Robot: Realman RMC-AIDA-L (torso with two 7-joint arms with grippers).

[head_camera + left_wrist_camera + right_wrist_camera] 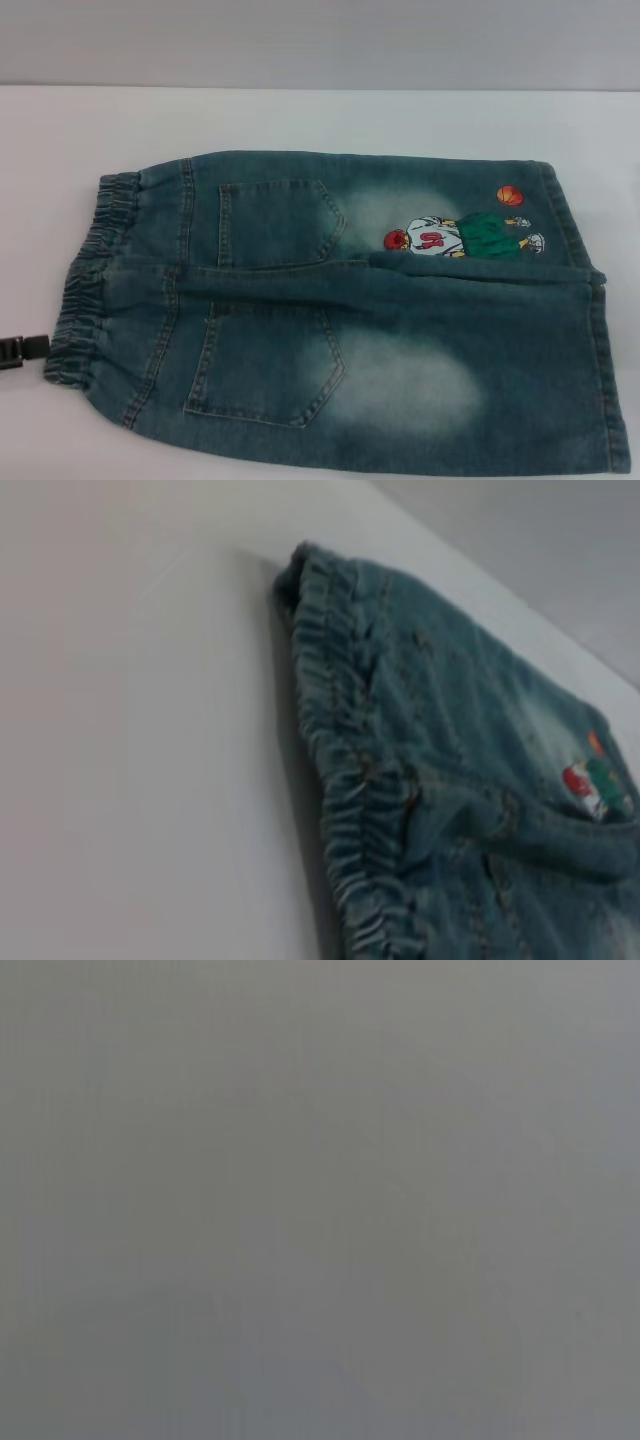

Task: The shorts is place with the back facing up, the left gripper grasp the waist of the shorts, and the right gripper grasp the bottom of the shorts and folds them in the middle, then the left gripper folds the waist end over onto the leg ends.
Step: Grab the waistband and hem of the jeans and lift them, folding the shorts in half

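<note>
Shorts (340, 320) flat (back up), left pincer (22, 350) beside waist (85, 280)

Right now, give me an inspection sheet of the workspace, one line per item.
Surface: white table, bare around the shorts.
Job's things: shorts lie flat, back pockets up; waist toward the robot's left, leg ends toward its right; cartoon on the far leg. No fold made.
Clutter: nothing seen.
Hands: left hand only peeks in at the head view's left edge, beside the waist, not gripping it. Right hand is out of view; its wrist view shows plain grey.
Cables: nothing seen.
Surroundings: grey wall behind the table.
</note>
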